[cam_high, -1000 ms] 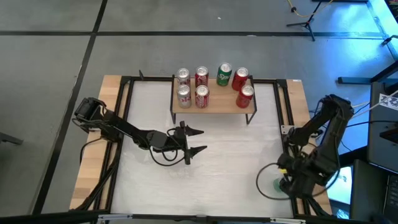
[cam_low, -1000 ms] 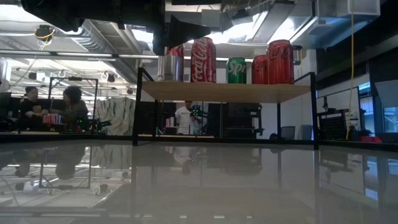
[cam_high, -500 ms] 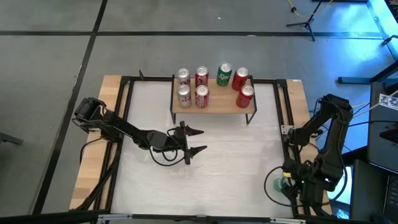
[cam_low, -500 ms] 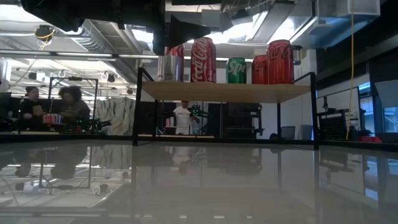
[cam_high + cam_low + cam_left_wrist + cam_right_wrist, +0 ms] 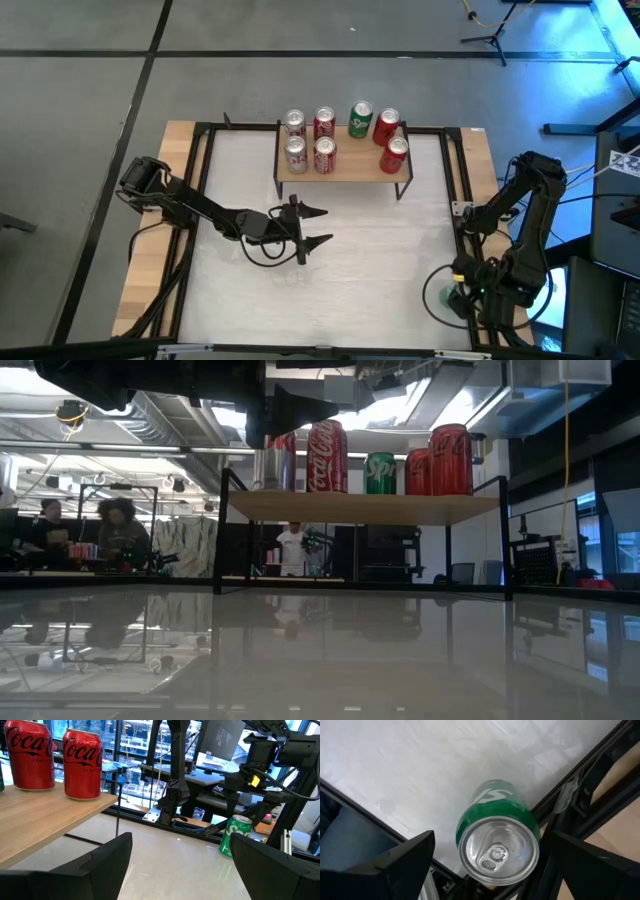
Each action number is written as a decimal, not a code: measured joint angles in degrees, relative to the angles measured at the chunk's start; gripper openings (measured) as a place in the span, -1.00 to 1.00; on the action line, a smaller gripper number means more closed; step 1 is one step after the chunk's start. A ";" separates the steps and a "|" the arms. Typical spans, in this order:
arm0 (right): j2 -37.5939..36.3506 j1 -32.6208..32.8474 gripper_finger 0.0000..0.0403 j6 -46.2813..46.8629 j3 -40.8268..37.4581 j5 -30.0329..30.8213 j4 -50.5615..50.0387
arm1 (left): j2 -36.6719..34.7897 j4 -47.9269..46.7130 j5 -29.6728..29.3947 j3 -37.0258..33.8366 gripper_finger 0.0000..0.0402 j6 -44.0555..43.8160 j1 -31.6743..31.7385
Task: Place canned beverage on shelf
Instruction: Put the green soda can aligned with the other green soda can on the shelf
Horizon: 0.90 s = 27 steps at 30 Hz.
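Sprite can [image 5: 497,834] is standing upright right below the right gripper [image 5: 490,857], between its spread fingers, not grabbed yet. Left gripper [image 5: 318,227] is hanging open too, holding nothing, with the shelf [image 5: 345,166] just ahead of it carrying seven cans [image 5: 324,122] already.

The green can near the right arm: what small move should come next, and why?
Probably lower the right claw around the green can and close. Its fingers are open on either side of the can, which stands upright on the table near the corner, not yet gripped. The shelf holds seven cans already.
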 joint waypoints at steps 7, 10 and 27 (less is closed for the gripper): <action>0.00 0.01 0.91 -1.27 0.00 0.00 0.70 | -0.02 0.01 0.00 0.00 0.62 0.02 0.00; 0.00 0.00 0.91 -1.27 0.00 0.02 0.72 | -0.02 0.00 -0.02 0.00 0.62 0.02 -0.01; 1.81 -0.02 0.91 0.25 0.04 -1.52 1.53 | -0.02 0.00 -0.02 0.00 0.62 -0.07 -0.02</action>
